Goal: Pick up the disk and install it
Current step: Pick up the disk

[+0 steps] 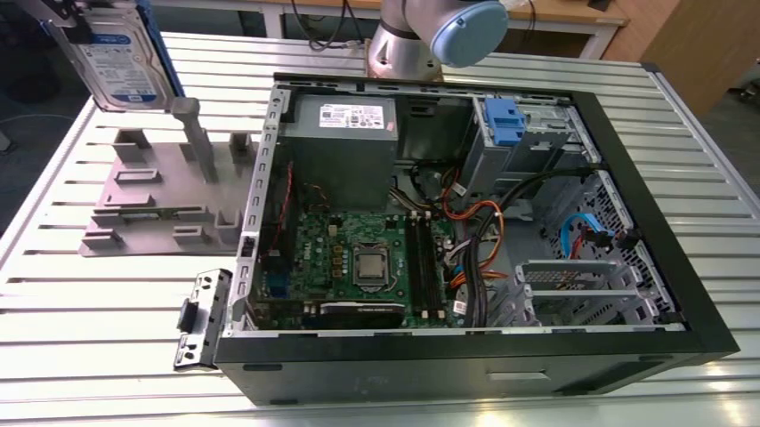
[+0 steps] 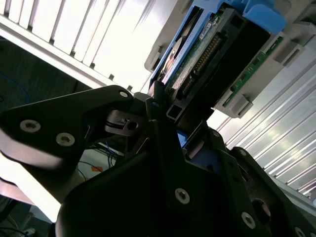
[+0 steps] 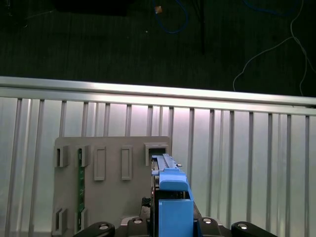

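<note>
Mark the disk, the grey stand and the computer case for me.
disk [image 1: 117,55]: exterior view, on its white-and-blue label.
grey stand [image 1: 152,194]: exterior view, on its flat base.
computer case [image 1: 416,360]: exterior view, on its black near wall.

My gripper [image 2: 163,116] looks matt black; disk [image 1: 119,53] shiny metal, bracket [image 3: 174,205] smooth blue plastic, stand [image 1: 149,191] matt grey plastic.

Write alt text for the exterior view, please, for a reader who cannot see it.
The disk hangs over a grey plastic stand at the exterior view's left. Beside it, an open computer case lies on a slatted metal table, its motherboard and cables exposed.
</note>
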